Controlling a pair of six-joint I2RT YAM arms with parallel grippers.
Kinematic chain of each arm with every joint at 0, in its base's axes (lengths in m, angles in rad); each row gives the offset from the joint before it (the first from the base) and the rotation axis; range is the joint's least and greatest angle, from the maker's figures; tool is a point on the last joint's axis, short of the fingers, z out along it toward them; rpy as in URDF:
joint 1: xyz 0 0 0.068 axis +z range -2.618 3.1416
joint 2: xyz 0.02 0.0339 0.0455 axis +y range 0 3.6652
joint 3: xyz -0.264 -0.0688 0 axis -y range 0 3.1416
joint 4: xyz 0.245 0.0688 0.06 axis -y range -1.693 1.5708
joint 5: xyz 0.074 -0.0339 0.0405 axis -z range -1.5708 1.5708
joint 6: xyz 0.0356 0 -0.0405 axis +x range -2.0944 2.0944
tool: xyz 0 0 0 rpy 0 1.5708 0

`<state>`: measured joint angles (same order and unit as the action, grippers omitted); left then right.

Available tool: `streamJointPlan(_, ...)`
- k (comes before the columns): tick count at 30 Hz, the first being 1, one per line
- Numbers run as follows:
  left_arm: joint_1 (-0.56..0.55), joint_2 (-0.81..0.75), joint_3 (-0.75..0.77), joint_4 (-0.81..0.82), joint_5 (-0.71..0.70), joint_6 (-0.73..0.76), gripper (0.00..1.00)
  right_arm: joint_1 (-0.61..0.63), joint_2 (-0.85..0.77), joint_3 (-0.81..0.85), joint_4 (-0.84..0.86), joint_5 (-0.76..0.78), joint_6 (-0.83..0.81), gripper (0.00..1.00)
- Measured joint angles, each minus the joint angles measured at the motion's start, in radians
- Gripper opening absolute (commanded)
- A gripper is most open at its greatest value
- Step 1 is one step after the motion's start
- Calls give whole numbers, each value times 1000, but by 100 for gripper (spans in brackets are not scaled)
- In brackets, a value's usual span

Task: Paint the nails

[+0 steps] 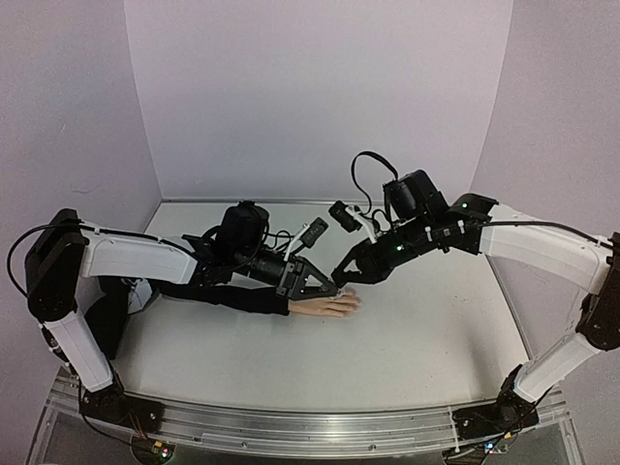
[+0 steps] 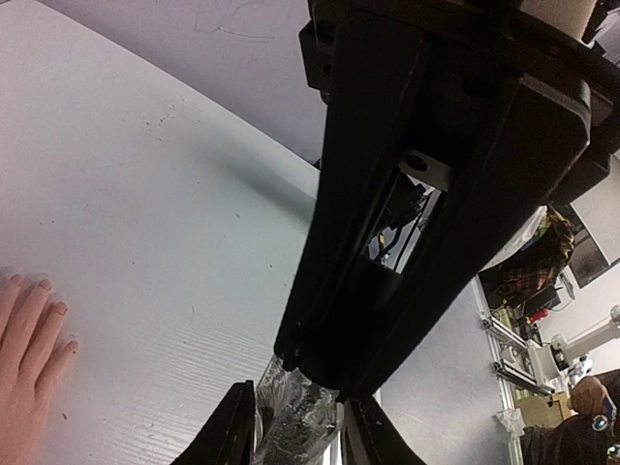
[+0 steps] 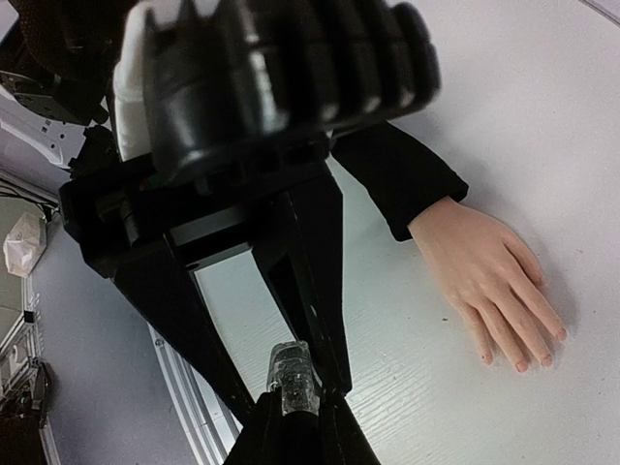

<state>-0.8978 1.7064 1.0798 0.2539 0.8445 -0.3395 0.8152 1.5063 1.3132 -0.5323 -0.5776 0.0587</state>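
A pale mannequin hand [image 1: 329, 306] lies flat on the white table, coming out of a long black sleeve [image 1: 232, 295]. Its nails [image 3: 523, 366] show as small pinkish tips, also seen as nails [image 2: 58, 308] in the left wrist view. Just above the hand's fingers the two grippers meet tip to tip. My left gripper [image 2: 291, 426] is shut on a small clear glass polish bottle [image 2: 295, 412]. My right gripper [image 3: 295, 417] is shut on the dark cap end, with the glass bottle [image 3: 293, 373] sticking out beyond its fingers. From above, the bottle is hidden between left gripper [image 1: 325, 288] and right gripper [image 1: 341, 278].
The white table [image 1: 417, 339] is walled by pale lilac panels at the back and both sides. An aluminium rail [image 1: 310, 431] runs along the near edge. Black cables [image 1: 363, 170] loop above the right wrist. A dark bulk [image 1: 111, 320] sits by the left arm's base.
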Motion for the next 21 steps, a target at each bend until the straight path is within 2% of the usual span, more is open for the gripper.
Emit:
streamJointPlan(3,0,1,0,0,3,2,21,4,0,0,0,-1,-3,0)
streamJointPlan(5,-1,1,0,0,19,19,21,5,0,1,-1,-10,-2,0)
streamJointPlan(9,-3,1,0,-2,21,34,39,5,0,2,-5,-18,-3,0)
streamJointPlan(11,-5,1,0,-3,18,35,41,6,0,3,-3,-17,-4,0)
streamJointPlan(18,-8,1,0,-17,14,50,32,10,0,9,0,-16,-5,0)
streamJointPlan(21,-8,1,0,-22,11,57,22,10,0,11,1,-14,-6,0)
